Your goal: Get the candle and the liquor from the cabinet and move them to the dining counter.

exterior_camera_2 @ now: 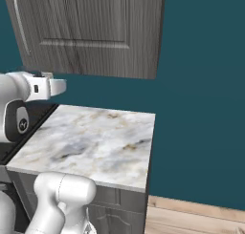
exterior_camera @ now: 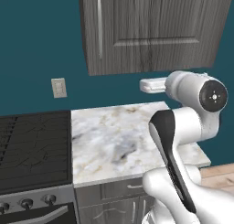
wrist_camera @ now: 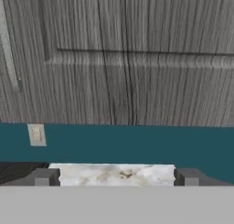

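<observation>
The fingers (wrist_camera: 41,177) show as two small dark tips at the bottom of the hand view, set wide apart with nothing between them, so the gripper (wrist_camera: 116,178) is released and empty. In the left base view the gripper (exterior_camera: 147,85) is a pale block reaching left from the arm's wrist, held above the back part of the tabletop (exterior_camera: 119,136) and below the cabinet (exterior_camera: 151,26); in the right base view the gripper (exterior_camera_2: 56,86) sits at the far left, pointing toward the wall.

Straight ahead of the fingers is the cabinet (wrist_camera: 128,58), a dark grey wood-grain wall unit with one flat panelled door, shut. Its long silver bar handle (exterior_camera: 99,22) runs vertically near the left edge of the door (what stands behind the door is hidden).

Under the cabinet lies the tabletop (exterior_camera_2: 91,142), a small white-and-grey marble slab with tan veining on grey base units with drawers (exterior_camera: 109,195). Its surface carries nothing.

A black stove (exterior_camera: 34,145) with grates stands just beside the tabletop on its left, touching its edge, with knobs along its front. The wall (exterior_camera_2: 201,85) behind is deep teal, and a pale outlet plate (exterior_camera: 59,87) is fixed on it above the stove. Light wooden floor (exterior_camera_2: 191,218) shows to the right of the base units.
</observation>
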